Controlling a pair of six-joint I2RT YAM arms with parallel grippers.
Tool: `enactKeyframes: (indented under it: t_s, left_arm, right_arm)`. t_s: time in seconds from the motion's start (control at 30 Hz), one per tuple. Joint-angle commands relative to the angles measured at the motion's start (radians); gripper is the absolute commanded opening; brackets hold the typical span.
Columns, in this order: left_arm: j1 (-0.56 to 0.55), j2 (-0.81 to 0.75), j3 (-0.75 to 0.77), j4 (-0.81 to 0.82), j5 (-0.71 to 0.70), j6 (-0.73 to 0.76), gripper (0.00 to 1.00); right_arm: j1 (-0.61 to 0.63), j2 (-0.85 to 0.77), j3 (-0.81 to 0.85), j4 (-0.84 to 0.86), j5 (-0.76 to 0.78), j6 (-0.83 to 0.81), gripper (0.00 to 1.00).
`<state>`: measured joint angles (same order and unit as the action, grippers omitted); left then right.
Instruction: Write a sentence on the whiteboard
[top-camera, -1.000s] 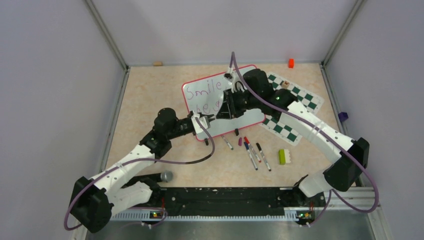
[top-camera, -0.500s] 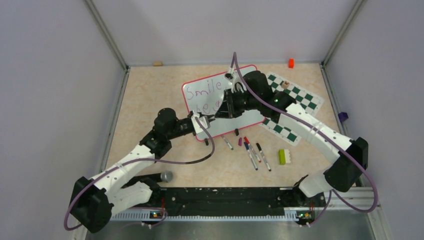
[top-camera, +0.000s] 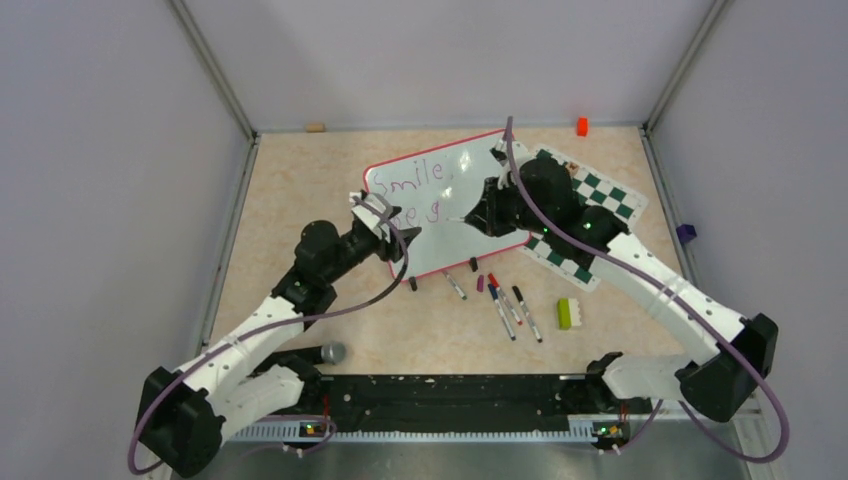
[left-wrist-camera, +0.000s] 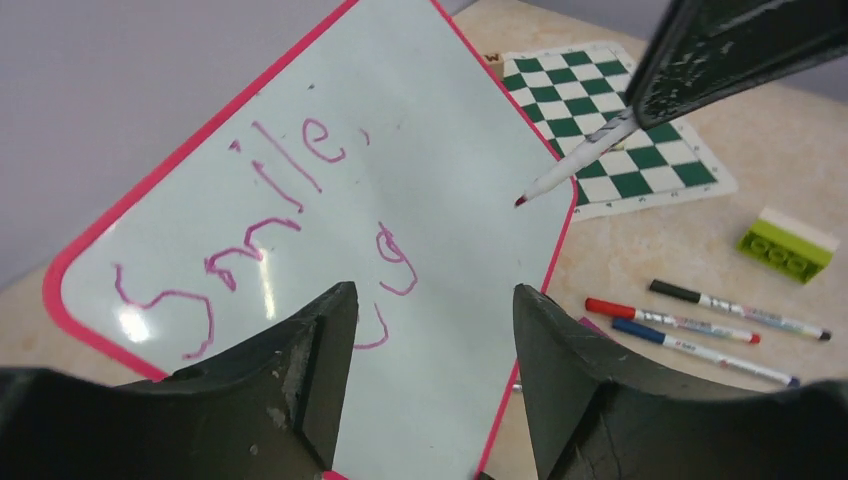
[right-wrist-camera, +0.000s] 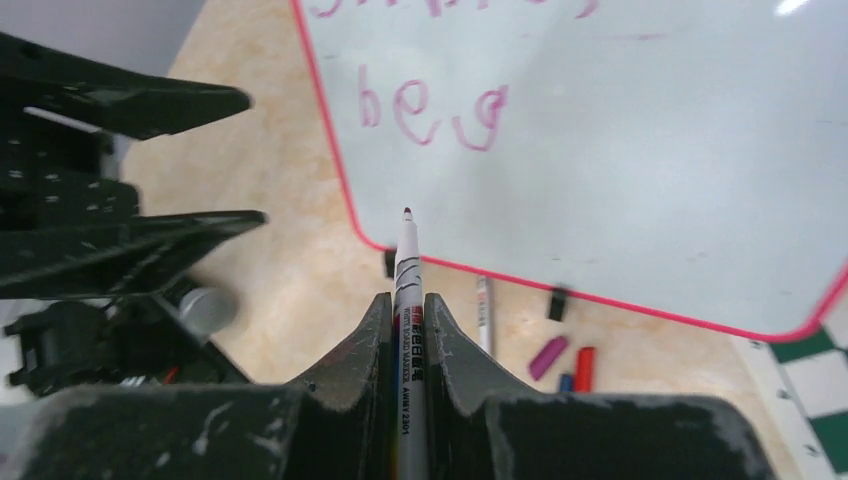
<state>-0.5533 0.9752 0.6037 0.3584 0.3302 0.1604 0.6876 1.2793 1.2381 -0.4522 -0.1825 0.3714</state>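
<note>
The whiteboard with its red-pink rim sits mid-table, and it fills the left wrist view. The sentence in purple reads "Smile," above "be g". My left gripper is open at the board's left edge, its jaws spread over the bare white with nothing between them. My right gripper is shut on a white marker. The marker's tip points at the board right of the "g". I cannot tell whether the tip touches.
The green-and-white chess mat lies under the board's right end. Several loose markers and caps and a green brick lie in front. An orange block and a wooden block sit by the back wall.
My left gripper has opened, let go of the marker and moved up and left. The right arm has drawn rightward with the marker. The "g" still shows after "be".
</note>
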Motion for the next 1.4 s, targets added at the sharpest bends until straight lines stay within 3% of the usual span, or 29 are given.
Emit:
enactKeyframes:
  t_s: [0.0, 0.13, 0.2, 0.3, 0.43, 0.57, 0.7, 0.83, 1.07, 1.2, 1.37]
  left_arm:
    - [0.039, -0.059, -0.029, -0.022, -0.157, -0.33, 0.64]
    - [0.151, -0.091, -0.052, -0.125, -0.135, -0.531, 0.66]
    - [0.291, -0.095, -0.069, -0.169, -0.052, -0.631, 0.67]
    - [0.445, -0.092, -0.144, -0.087, 0.121, -0.721, 0.68]
    - [0.543, -0.008, -0.204, 0.05, 0.251, -0.797, 0.7]
    - [0.547, 0.113, -0.203, 0.169, 0.38, -0.776, 0.75]
    - [0.547, 0.205, -0.197, 0.223, 0.43, -0.704, 0.73]
    - [0.547, 0.297, -0.248, 0.442, 0.489, -0.757, 0.72]
    - [0.543, 0.474, -0.219, 0.601, 0.54, -0.778, 0.74]
    - [0.521, 0.519, -0.206, 0.628, 0.571, -0.776, 0.57]
    - [0.491, 0.566, -0.176, 0.628, 0.589, -0.769, 0.55]
  right_arm:
    - [-0.031, -0.11, -0.057, 0.054, 0.258, -0.072, 0.0]
    - [-0.033, -0.149, -0.101, 0.084, 0.298, -0.094, 0.0]
    - [-0.033, -0.162, -0.125, 0.105, 0.294, -0.095, 0.0]
    - [-0.033, -0.18, -0.162, 0.149, 0.272, -0.095, 0.0]
    - [-0.033, -0.182, -0.183, 0.184, 0.247, -0.095, 0.0]
    - [-0.033, -0.173, -0.184, 0.2, 0.232, -0.096, 0.0]
    - [-0.033, -0.166, -0.185, 0.215, 0.218, -0.098, 0.0]
    - [-0.033, -0.161, -0.189, 0.229, 0.195, -0.093, 0.0]
    - [-0.033, -0.162, -0.197, 0.244, 0.186, -0.09, 0.0]
    - [-0.033, -0.161, -0.201, 0.247, 0.186, -0.094, 0.0]
    - [-0.033, -0.159, -0.208, 0.25, 0.186, -0.103, 0.0]
